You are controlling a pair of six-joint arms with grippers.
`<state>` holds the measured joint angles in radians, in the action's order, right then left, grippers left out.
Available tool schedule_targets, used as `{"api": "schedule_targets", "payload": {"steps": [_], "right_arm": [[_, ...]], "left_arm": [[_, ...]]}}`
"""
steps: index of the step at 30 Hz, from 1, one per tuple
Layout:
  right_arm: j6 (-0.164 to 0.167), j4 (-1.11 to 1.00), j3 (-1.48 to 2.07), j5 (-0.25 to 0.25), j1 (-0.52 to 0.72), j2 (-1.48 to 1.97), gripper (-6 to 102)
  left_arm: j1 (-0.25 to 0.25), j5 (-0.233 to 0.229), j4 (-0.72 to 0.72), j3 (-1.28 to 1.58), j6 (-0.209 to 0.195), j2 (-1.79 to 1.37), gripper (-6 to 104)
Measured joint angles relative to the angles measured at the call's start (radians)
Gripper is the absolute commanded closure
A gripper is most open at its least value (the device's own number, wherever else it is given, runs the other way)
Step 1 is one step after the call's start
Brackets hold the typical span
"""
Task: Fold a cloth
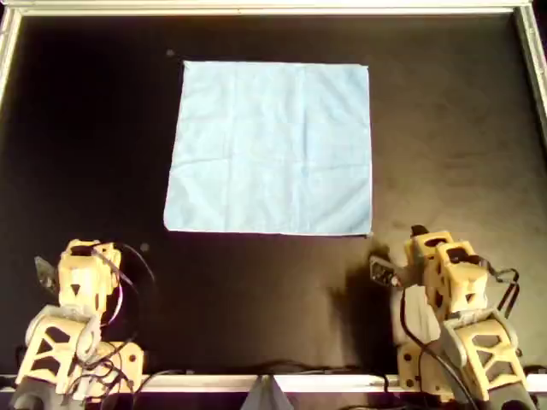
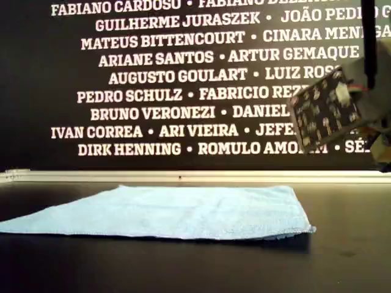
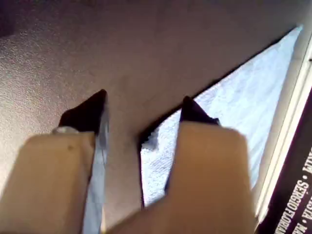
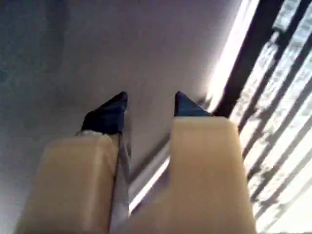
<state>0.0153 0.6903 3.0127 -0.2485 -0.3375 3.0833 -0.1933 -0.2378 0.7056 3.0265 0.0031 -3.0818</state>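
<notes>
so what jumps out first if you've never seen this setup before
The light blue cloth stands out most: it lies flat and unfolded on the black table, toward the far rail in the overhead view. Two yellow arms wait at the near edge, one at each corner, neither touching it. Behind, in the exterior view, a dark wall carries rows of white names.
</notes>
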Motion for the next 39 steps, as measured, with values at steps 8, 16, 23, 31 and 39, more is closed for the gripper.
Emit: {"api": "schedule_targets", "payload": {"steps": [8, 16, 23, 31, 39], "right_arm": [[0.055, 0.000, -0.054, 0.184, -0.003, -0.086, 58], [0.055, 0.000, -0.232, 0.301, -0.002, -0.494, 57], [-0.046, -0.002, -0.454, 0.397, 0.002, -0.847, 35], [-0.051, -0.002, -0.538, 0.400, 0.003, -1.043, 23], [-0.052, -0.011, -0.540, 0.400, 0.005, -1.052, 23]], "left_arm": [[-0.041, 0.183, 0.000, 0.000, 0.003, 0.006, 45], [-0.046, 0.350, 0.000, 0.000, 0.011, 0.006, 45], [-0.046, 0.357, 0.000, 0.000, 0.011, 0.006, 45], [-0.046, 0.357, -0.103, 0.000, 0.041, 0.106, 45], [-0.048, 0.357, -0.413, -0.097, 0.043, 0.598, 45]]}}
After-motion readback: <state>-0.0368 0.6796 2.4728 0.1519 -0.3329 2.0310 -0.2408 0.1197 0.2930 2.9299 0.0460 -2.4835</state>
